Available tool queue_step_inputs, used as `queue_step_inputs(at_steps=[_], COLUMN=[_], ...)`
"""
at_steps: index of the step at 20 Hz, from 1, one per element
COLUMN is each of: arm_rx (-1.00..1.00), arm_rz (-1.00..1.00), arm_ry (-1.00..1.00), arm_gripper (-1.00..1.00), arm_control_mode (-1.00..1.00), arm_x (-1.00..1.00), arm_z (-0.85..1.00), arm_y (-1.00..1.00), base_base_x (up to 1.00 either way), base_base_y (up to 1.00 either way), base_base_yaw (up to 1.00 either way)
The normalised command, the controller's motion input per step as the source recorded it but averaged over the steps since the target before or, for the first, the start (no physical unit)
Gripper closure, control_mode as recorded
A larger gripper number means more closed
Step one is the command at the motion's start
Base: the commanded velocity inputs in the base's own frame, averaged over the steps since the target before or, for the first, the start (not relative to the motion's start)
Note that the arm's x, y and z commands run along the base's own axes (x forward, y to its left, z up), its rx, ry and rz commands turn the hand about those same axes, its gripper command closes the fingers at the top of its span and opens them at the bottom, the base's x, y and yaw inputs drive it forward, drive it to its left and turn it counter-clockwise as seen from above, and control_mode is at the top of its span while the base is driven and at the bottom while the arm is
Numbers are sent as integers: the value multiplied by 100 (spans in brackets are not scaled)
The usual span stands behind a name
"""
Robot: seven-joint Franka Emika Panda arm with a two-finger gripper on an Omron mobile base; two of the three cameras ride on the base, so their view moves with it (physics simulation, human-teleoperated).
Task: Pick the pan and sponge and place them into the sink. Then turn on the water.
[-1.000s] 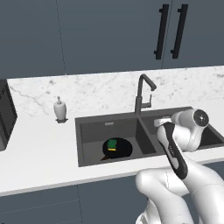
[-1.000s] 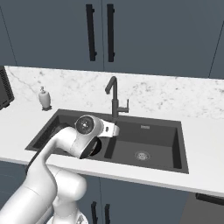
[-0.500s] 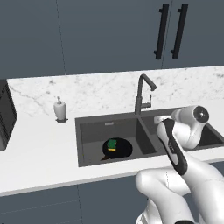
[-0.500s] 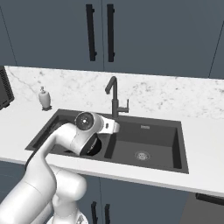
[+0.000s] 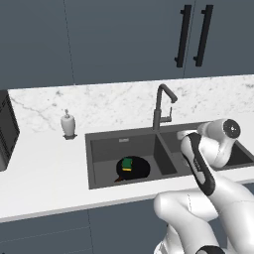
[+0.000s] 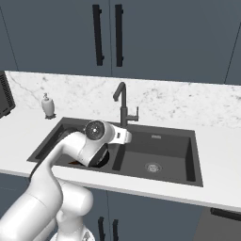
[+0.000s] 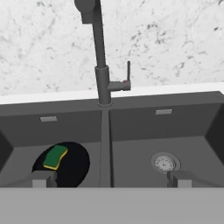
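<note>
We see the black pan (image 7: pixel 65 164) lying in the sink's (image 5: pixel 99 149) left basin, with the green-and-yellow sponge (image 7: pixel 55 157) resting on it. Its handle is mostly hidden. Our gripper (image 7: pixel 109 178) hangs before the tap (image 7: pixel 101 65), jaws spread wide and empty. White counter (image 5: pixel 44 163), dark cabinets (image 6: pixel 164 37) behind.

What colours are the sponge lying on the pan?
Green top over a yellow layer on the sponge; clearest in the hand view.

White soap dispenser (image 5: pixel 68 124) upright on white counter (image 5: pixel 44 163); dark cabinet doors (image 5: pixel 124 39) above, long black handles (image 5: pixel 184 35).
</note>
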Motion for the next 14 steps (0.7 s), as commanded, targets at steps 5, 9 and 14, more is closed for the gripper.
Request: queue_step_inputs(at_steps=[5,9,14], arm_rx=[0,0,0], arm_rz=[0,0,0], arm_ry=[-4,-8,-18], arm_gripper=[-100,-100,-100], arm_control_mode=[-100,-100,-100], arm_x=[0,0,5], arm_z=[-7,-19,-2], arm_y=[-1,0,-14], base_base_x=[0,0,0], base_base_y=[0,0,0], base_base_yaw=[0,0,0])
